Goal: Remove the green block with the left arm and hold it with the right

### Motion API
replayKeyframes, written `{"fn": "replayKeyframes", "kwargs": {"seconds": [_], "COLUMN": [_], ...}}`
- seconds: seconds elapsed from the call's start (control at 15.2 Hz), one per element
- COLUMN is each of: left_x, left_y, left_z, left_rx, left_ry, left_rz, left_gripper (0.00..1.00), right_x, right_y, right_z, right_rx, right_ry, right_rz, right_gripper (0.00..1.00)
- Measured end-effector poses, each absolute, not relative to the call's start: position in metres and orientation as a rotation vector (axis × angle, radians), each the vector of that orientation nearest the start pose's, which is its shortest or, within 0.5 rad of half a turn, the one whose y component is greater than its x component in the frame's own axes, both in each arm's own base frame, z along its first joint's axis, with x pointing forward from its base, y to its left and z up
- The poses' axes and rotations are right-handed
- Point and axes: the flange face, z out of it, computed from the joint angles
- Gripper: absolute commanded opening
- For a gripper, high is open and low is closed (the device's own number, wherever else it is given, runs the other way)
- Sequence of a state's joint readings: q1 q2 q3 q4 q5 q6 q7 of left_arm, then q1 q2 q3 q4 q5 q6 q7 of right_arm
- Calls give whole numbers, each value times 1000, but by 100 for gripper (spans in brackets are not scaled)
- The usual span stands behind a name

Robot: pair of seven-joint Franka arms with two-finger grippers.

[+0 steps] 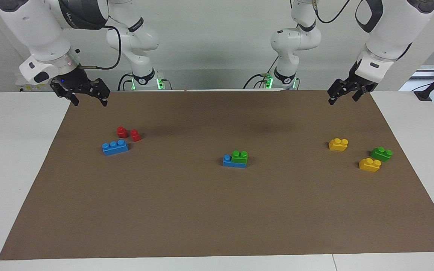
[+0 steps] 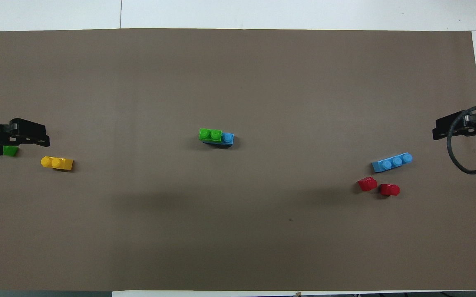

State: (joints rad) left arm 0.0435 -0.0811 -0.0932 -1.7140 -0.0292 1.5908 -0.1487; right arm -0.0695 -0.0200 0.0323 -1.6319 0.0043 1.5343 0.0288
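A green block [image 1: 239, 156] sits pressed onto one end of a blue brick [image 1: 229, 161] in the middle of the brown mat; it also shows in the overhead view [image 2: 210, 135]. A second green block [image 1: 381, 154] lies loose at the left arm's end, partly covered by my raised left gripper in the overhead view [image 2: 10, 151]. My left gripper [image 1: 343, 99] hangs open and empty over the mat's corner near its base. My right gripper [image 1: 89, 102] hangs open and empty over the opposite corner. Both arms wait.
Two yellow bricks [image 1: 338, 144] [image 1: 369, 165] lie beside the loose green block. A blue three-stud brick [image 1: 115, 147] and two red pieces [image 1: 122, 132] [image 1: 135, 135] lie at the right arm's end. The brown mat [image 1: 217, 210] covers most of the white table.
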Motion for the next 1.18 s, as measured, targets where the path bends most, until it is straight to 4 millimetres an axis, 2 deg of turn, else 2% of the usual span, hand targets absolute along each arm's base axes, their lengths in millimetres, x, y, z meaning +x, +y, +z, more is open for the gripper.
{"fn": "replayKeyframes", "kwargs": {"seconds": [1.18], "left_x": [527], "left_y": [-31], "left_z": [604], "left_rx": [-3154], "left_ry": [-160], "left_rz": [63], "left_gripper": [100], "right_x": [539], "right_y": [-15], "right_z": [601], "right_rx": [-3134], "right_ry": [90], "right_rz": [131], "right_gripper": [100]}}
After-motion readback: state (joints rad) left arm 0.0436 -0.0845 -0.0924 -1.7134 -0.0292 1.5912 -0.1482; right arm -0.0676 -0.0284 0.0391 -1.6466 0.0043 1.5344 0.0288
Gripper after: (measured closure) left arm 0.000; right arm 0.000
